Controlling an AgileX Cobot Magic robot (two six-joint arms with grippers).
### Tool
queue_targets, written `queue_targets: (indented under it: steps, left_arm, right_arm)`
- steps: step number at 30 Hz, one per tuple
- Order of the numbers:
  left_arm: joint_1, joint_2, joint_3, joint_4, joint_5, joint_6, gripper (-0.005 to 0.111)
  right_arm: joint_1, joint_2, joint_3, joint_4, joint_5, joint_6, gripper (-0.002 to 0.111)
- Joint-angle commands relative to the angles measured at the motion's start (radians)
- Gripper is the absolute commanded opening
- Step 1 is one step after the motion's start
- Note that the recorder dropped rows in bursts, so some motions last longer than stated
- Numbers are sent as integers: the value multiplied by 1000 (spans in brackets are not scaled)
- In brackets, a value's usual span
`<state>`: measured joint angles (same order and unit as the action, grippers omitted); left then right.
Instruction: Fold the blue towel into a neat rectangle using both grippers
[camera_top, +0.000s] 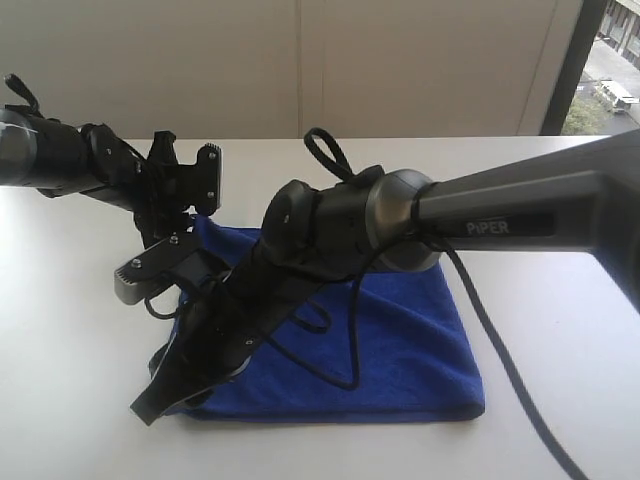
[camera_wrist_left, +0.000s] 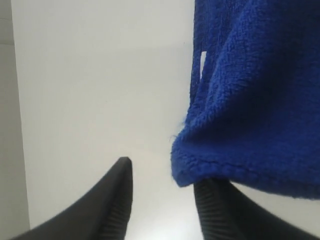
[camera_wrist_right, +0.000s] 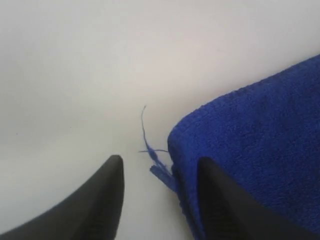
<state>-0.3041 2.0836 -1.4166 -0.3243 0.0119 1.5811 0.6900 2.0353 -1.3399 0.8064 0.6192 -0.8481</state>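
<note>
towel: deep-blue plush rectangular towel (camera_top: 400, 340), folded flat mid white table (camera_top: 70, 380), well off its far edge
left black pincer gripper (camera_wrist_left: 162, 172): jaws apart, nothing pinched; towel corner drapes over one finger
right black pincer gripper (camera_wrist_right: 161, 160): jaws apart, empty; hemmed corner just beside one finger
handling: soft, light, limp; likely sags, so pinch the hemmed corners

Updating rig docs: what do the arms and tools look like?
Left arm: black. Right arm: dark-grey link marked PIPER in white, rounded metallic joint, loose black cables, grey-white block near a wrist. Left tool and right tool: two tapered black fingers each, the left's ribbed inside.
</note>
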Motion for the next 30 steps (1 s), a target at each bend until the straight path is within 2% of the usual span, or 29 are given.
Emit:
queue_targets:
  steps: [1, 7, 10, 15, 18, 20, 22, 23, 26, 28, 30]
  left_arm:
    - [3, 0, -4, -11, 5, -3, 57]
    - [5, 0, -4, -4, -33, -8, 69]
    - [21, 0, -4, -13, -41, -15, 69]
    - [89, 0, -4, -15, -32, -37, 69]
    - [101, -8, -4, -18, -30, -44, 69]
    - [101, -50, -4, -43, -12, -81, 69]
    - [94, -115, -4, -88, 13, -225, 66]
    - [89, -166, -4, -111, 87, -338, 64]
    - [75, -241, -4, -125, 282, -515, 53]
    - [61, -278, -4, -174, 446, -599, 36]
    - [40, -289, -4, -257, 603, -603, 16]
  right_arm:
    - [1, 0, 0, 9, 8, -12, 44]
    - [-5, -63, -9, -34, -6, -12, 45]
    - [-7, -139, -9, -121, -30, -12, 46]
    - [-45, -206, -9, -131, -46, -1, 46]
    - [-78, -206, -9, -162, -46, 21, 46]
    - [-116, -209, -9, -249, -50, 85, 45]
    - [-173, -215, -9, -341, -56, 161, 43]
    - [-214, -222, -9, -386, -60, 190, 41]
    - [-285, -238, -9, -405, -90, 198, 36]
    - [-339, -246, -9, -407, -117, 203, 32]
    - [-388, -246, -14, -407, -123, 226, 21]
